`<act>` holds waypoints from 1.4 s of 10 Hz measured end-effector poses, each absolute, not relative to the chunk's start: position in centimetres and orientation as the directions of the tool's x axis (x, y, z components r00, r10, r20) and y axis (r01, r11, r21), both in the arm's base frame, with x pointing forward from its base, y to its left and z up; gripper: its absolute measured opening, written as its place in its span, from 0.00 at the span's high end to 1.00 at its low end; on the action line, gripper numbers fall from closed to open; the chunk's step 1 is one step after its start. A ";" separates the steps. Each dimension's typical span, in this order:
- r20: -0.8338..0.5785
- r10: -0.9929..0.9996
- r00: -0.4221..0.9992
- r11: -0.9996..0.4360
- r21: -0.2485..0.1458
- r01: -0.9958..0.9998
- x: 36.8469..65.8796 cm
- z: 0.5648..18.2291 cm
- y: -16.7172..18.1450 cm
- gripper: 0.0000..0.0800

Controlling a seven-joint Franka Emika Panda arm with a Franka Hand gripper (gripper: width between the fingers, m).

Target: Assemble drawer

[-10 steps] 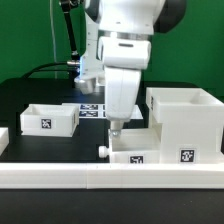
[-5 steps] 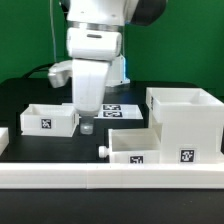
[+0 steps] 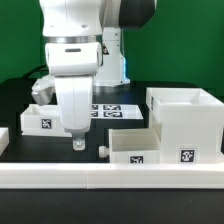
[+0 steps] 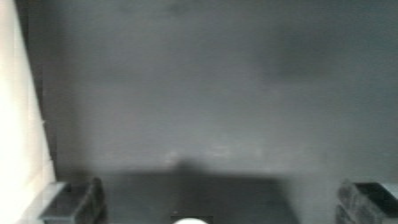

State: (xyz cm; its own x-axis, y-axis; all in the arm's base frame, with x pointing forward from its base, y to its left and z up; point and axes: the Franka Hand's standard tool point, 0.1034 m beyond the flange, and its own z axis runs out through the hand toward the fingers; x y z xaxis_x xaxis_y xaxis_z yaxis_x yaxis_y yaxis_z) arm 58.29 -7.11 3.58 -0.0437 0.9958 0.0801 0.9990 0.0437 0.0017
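Note:
The drawer's tall white shell (image 3: 185, 120) stands at the exterior view's right. One shallow tray (image 3: 131, 151) with a small knob (image 3: 103, 150) lies at its left. The other tray (image 3: 40, 121) lies at the left, partly hidden behind my arm. My gripper (image 3: 78, 143) hangs low over the dark table between the two trays, touching neither. In the wrist view my gripper (image 4: 222, 205) has both fingers (image 4: 80, 200) wide apart with only dark table between them. It is open and empty. A white edge (image 4: 15, 100) runs along one side there.
The marker board (image 3: 112, 110) lies flat behind the gripper. A long white rail (image 3: 110, 178) runs along the table's front edge. A small white round spot (image 4: 187, 221) shows at the wrist view's edge between the fingers.
My arm has swung from above the knobbed tray toward the exterior view's left and now hangs between the two trays. The jaws hold nothing; the parts have not moved.

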 end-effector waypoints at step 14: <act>0.143 0.990 -0.001 0.003 -0.015 1.000 60.1 2.9 -3.0 0.19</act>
